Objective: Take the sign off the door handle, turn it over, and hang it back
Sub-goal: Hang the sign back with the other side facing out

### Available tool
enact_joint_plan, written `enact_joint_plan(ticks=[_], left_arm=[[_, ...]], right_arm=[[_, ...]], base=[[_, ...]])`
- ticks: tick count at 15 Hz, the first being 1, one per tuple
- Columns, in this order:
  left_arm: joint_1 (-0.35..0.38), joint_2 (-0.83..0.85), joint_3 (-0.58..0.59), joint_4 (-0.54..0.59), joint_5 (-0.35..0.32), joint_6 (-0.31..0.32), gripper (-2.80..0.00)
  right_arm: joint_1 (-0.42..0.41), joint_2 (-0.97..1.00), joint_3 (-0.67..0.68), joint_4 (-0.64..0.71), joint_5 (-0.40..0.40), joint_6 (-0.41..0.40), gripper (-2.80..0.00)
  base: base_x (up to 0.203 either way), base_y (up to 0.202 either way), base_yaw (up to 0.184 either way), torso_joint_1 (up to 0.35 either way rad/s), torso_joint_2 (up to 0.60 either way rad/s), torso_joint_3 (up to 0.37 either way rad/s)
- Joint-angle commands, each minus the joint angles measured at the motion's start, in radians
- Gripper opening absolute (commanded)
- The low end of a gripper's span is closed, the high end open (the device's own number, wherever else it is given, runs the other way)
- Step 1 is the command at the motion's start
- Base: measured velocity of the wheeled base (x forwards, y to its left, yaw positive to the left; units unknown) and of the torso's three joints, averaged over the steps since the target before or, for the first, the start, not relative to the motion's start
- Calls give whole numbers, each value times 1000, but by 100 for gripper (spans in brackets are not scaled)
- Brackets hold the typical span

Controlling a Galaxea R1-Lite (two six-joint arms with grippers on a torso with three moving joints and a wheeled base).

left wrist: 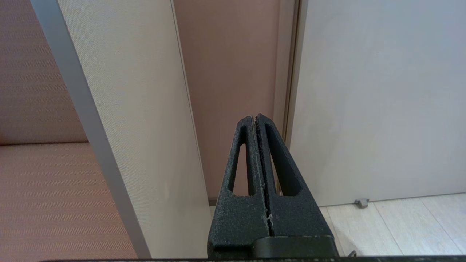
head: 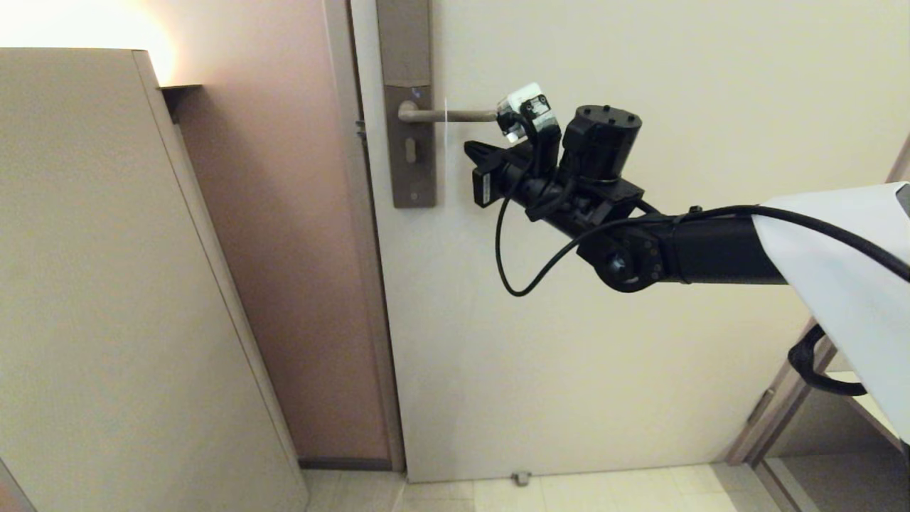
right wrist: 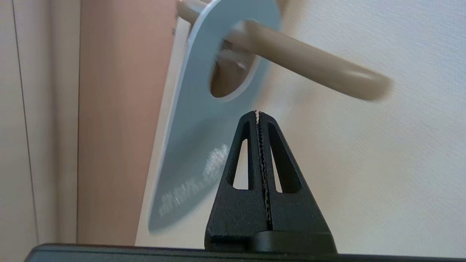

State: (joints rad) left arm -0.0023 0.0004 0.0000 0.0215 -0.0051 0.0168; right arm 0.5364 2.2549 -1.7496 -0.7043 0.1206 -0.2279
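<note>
In the head view, the door handle (head: 448, 114) is seen as a slim taupe lever projecting level from a tall brownish backplate (head: 407, 107) with a keyhole, on the pale door (head: 640, 320). The sign (head: 446, 119) is seen edge-on as a thin pale line hung on the lever, between the backplate and the lever's free end. The right gripper (head: 478, 151) is held just below the lever's free end, pressed shut and empty.

In the left wrist view, the left gripper (left wrist: 256, 118) is shown closed tight, holding nothing, well apart from the door handle, before a beige panel (left wrist: 138, 109).

In the right wrist view, the sign (right wrist: 204, 145) is shown blue, with blurred white lettering, its round hole threaded by the door handle (right wrist: 313, 67). The right gripper (right wrist: 257, 113) is closed just beside the sign's hole.
</note>
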Motion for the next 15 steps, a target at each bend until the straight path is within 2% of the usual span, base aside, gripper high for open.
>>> enact_joint_plan(ticks=[1, 6, 15], left_arm=[[1, 0, 0, 0, 1, 0, -280], [-1, 0, 0, 0, 1, 0, -280], [1, 0, 0, 0, 0, 0, -280]], right_arm=[[2, 57, -42, -20, -2, -2, -280], [19, 97, -69, -65, -9, -5, -280], [110, 184, -197, -153, -10, -15, -280]], base=[[0, 0, 0, 0, 0, 0], [0, 0, 0, 0, 0, 0], [0, 0, 0, 0, 0, 0]])
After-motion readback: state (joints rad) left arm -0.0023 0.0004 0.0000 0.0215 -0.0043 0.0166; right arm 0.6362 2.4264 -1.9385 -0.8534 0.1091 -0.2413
